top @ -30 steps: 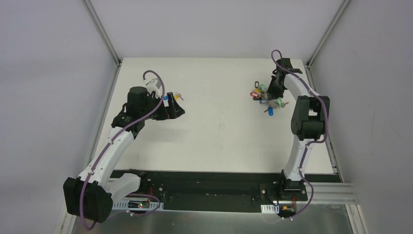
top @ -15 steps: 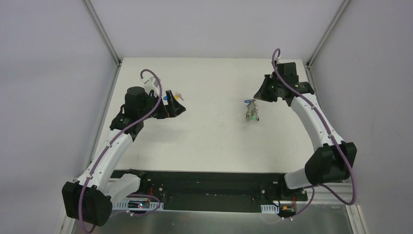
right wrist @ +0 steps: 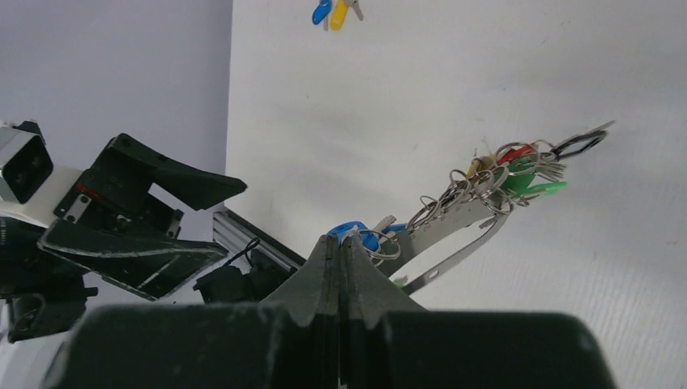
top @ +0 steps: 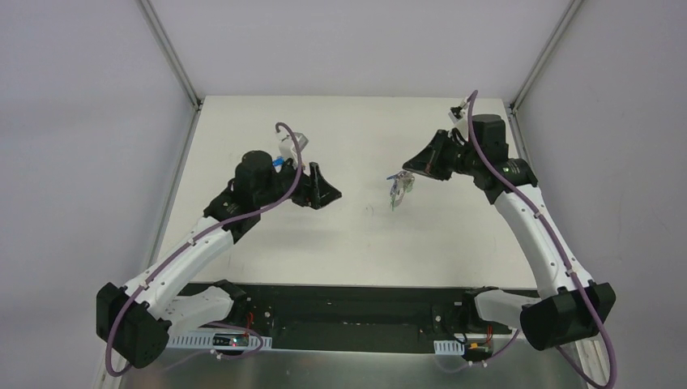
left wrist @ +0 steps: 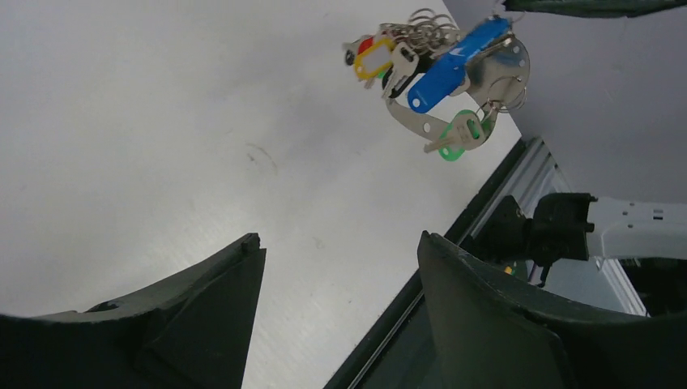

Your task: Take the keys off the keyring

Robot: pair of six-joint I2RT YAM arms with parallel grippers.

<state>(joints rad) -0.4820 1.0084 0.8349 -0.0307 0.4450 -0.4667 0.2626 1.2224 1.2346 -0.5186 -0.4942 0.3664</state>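
Note:
The keyring [top: 396, 191] hangs in the air above the middle of the table, a flat silver clip [right wrist: 454, 223] with several small rings and keys. My right gripper [right wrist: 340, 241] is shut on a thin ring just above the blue key [left wrist: 448, 61], and the bunch dangles from it. Green [left wrist: 458, 134], yellow [left wrist: 370, 59] and red [right wrist: 517, 154] keys hang on the rings. My left gripper [left wrist: 340, 251] is open and empty, and stands left of the bunch and apart from it [top: 328, 190]. Two loose keys [right wrist: 335, 12], blue and yellow, lie on the table at the far left.
The white table [top: 364, 243] ends at a black rail [left wrist: 454, 243] along its near edge. Metal frame posts [top: 168, 53] rise at the back corners. Grey walls close in the sides.
My right arm has lifted the keyring from the back right of the table and carried it toward the middle. My left arm has swung right toward it, jaws a little narrower.

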